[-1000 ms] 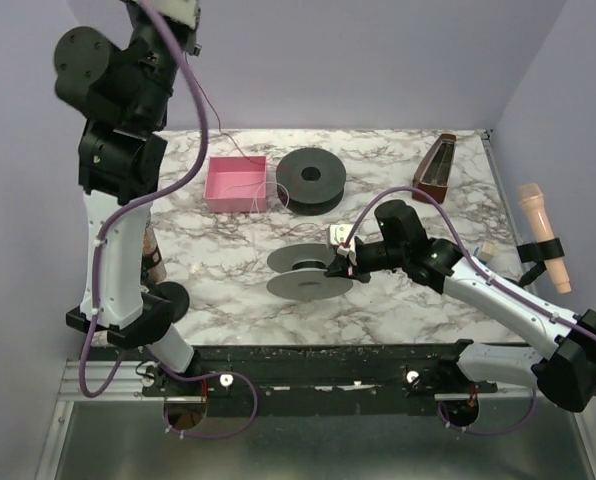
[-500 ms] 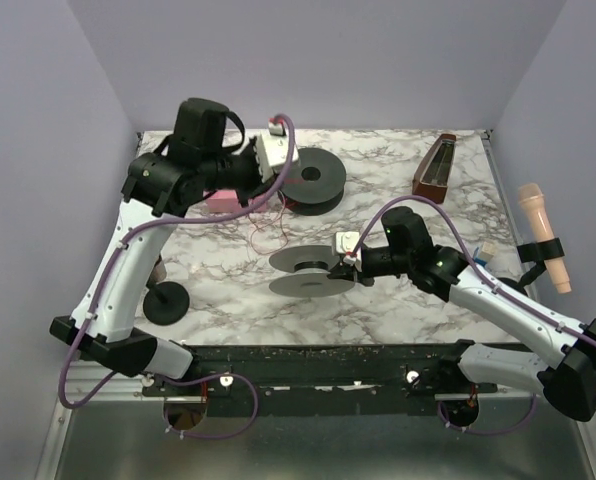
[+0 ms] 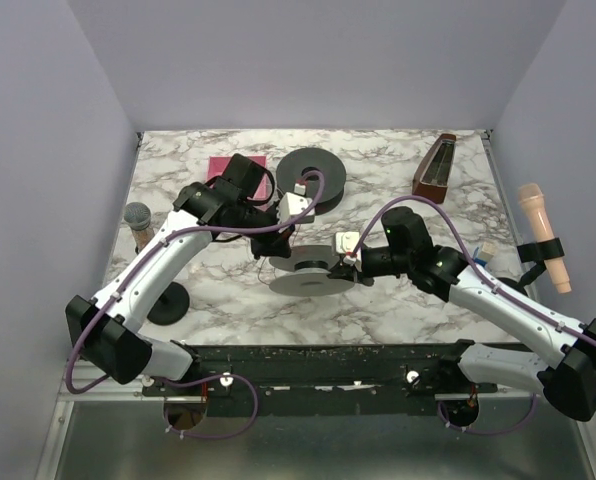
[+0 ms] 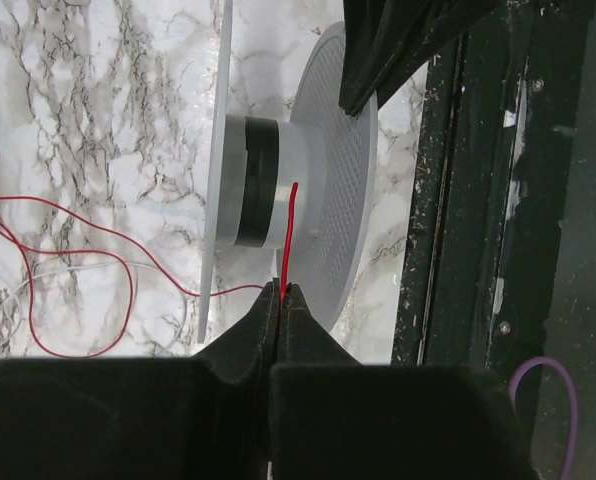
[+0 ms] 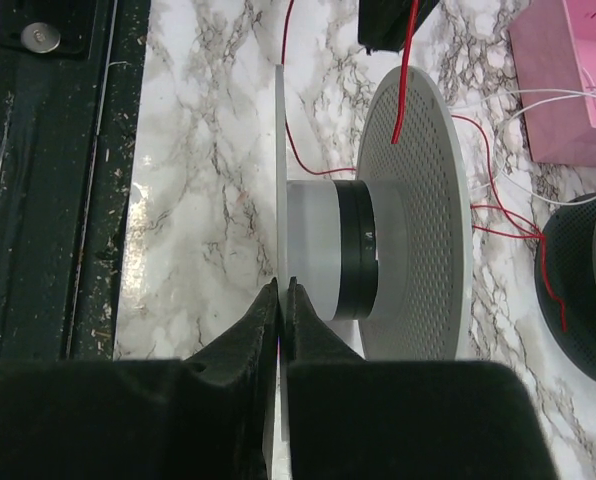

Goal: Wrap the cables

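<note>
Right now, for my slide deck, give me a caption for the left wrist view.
Left gripper shut on the red wire, the wire's free end reaching up to the hub of the grey spool.

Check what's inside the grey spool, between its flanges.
Pale core with a black band, no wire visibly wound on it. The cable tip, pinched in the left end effector, reaches between the flanges. Core's far side is hidden.

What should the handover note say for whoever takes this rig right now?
Left gripper: shut on the red wire, with its end held at the hub of the grey spool.
Right gripper: shut on the edge of one flange of that spool.
Wire: the rest lies in loose loops on the marble table, trailing toward the black spool.
Done: wire end at hub.
Left: no turns visible on the hub; wind it all.
</note>
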`<state>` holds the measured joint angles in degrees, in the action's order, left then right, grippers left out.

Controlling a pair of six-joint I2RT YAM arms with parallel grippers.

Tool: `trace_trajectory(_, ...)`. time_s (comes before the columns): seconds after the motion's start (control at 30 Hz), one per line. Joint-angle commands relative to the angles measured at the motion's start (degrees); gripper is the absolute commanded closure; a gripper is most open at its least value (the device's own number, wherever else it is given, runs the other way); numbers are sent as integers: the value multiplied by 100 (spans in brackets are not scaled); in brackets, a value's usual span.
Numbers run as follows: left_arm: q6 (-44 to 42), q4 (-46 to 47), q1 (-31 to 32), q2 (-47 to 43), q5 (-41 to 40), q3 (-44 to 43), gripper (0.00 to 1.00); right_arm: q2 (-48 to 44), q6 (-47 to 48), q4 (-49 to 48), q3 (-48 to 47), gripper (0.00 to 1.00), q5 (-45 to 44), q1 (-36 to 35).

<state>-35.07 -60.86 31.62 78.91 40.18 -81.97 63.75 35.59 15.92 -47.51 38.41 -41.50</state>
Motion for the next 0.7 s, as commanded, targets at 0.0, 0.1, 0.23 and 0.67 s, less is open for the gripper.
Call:
trace_trajectory(0.0, 281, 636, 117, -8, 288, 129, 100, -38, 9, -388, -31, 85, 78, 10)
trace_trajectory(0.1, 343, 698, 117, 10, 262, 190, 100, -108, -96, -406, -74, 76, 166, 19)
trace_trajectory(0.23, 501, 1084, 134, 98, 271, 594, 100, -240, -237, -555, -101, 71, 395, 19)
trace_trajectory(0.67, 343, 1446, 266, 405, 244, 480, 100, -178, -386, -678, 22, 69, 333, 27)
